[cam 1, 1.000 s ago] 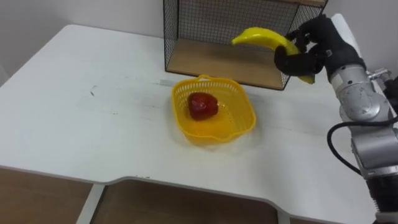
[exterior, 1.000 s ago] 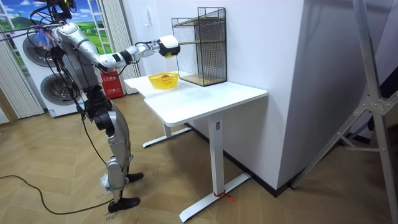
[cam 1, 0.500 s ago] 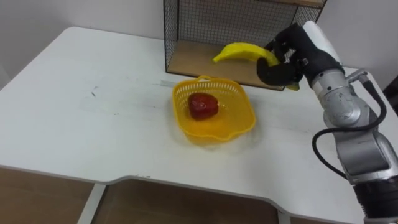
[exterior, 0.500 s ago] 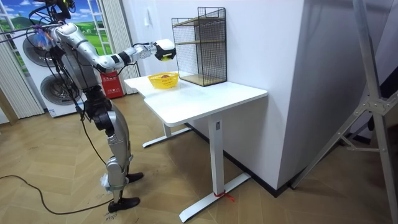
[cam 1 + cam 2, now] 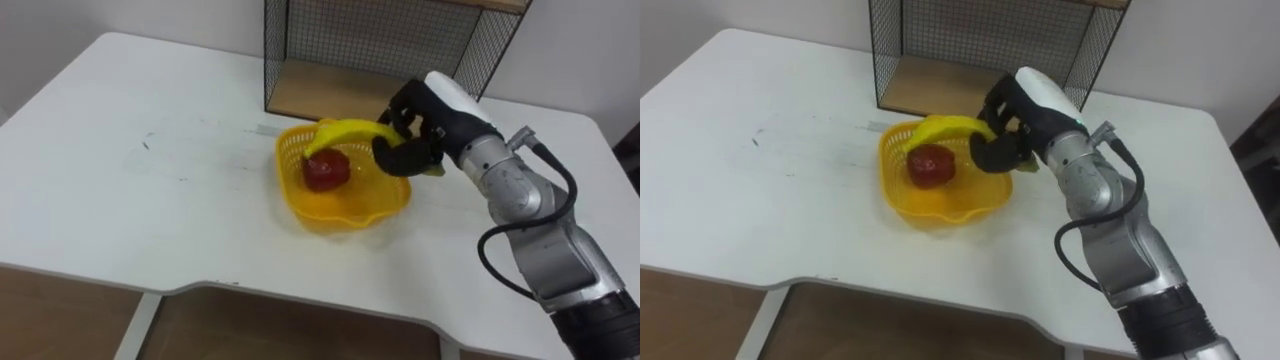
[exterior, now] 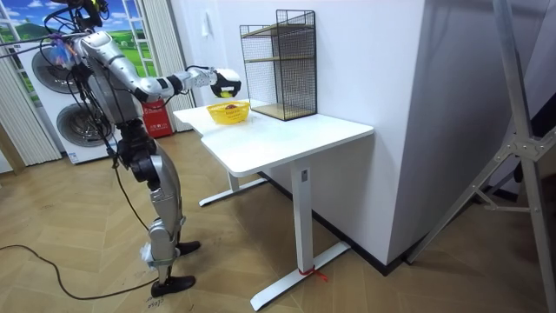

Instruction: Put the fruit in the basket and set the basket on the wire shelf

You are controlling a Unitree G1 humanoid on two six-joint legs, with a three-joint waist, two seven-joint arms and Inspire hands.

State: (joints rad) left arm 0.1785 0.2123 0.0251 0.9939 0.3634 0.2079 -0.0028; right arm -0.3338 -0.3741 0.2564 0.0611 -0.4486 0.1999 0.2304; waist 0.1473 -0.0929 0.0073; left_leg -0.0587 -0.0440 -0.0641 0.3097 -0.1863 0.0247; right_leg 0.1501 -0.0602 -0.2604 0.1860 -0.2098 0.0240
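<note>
On the white table point(image 5: 150, 200), nearest: a yellow basket point(image 5: 340, 216) with one red fruit point(image 5: 325, 170) inside. Over its far right rim, the right hand point(image 5: 430, 120), curled tight round the banana point(image 5: 345, 131) — brought down and leftward from before the wire shelf point(image 5: 310, 90) a second ago. Looks ready for release. Farther back, that shelf, lowest board bare.

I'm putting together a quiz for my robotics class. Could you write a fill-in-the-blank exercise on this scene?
1. The right hand is shut on a yellow ____.
2. A red fruit lies inside the yellow ____.
3. The basket stands on the white ____, in front of the wire shelf.
Missing words: banana; basket; table.
</note>
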